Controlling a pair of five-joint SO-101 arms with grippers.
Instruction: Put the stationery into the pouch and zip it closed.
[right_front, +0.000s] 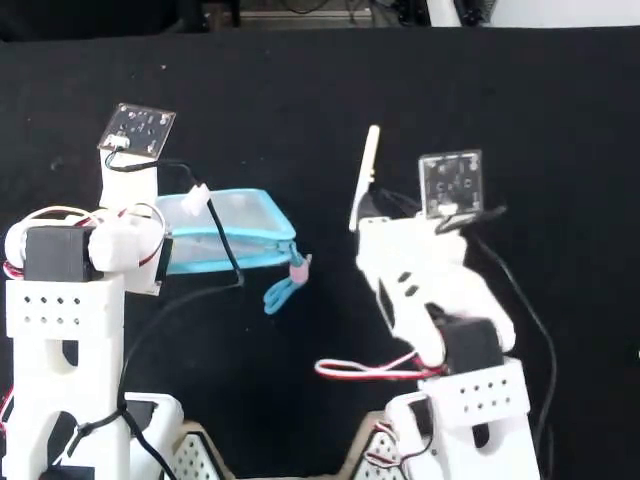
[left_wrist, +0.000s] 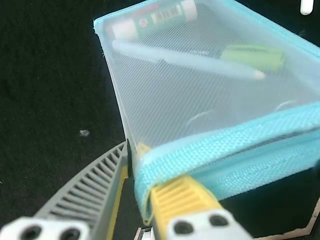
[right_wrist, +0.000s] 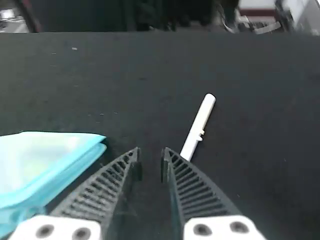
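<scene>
Left hand (left_wrist: 134, 151) pinches the pouch (left_wrist: 200, 95) corner; right hand (right_wrist: 150, 159) is held up, fingers seemingly slightly apart.

Light-blue translucent pouch (right_front: 240, 215), stationery (left_wrist: 185, 57) inside; white pen (right_front: 367, 165) nearby.

You're looking at a pale blue mesh pouch (left_wrist: 200, 100) on black cloth (right_wrist: 75, 85)
Its zip band (left_wrist: 225, 145) is showing turquoise; inside, a light blue pen (left_wrist: 185, 59), a green marker (left_wrist: 252, 55) and a green-and-white tube (left_wrist: 155, 20) are showing through, while the loose pen (right_wrist: 198, 126) is showing white
</scene>
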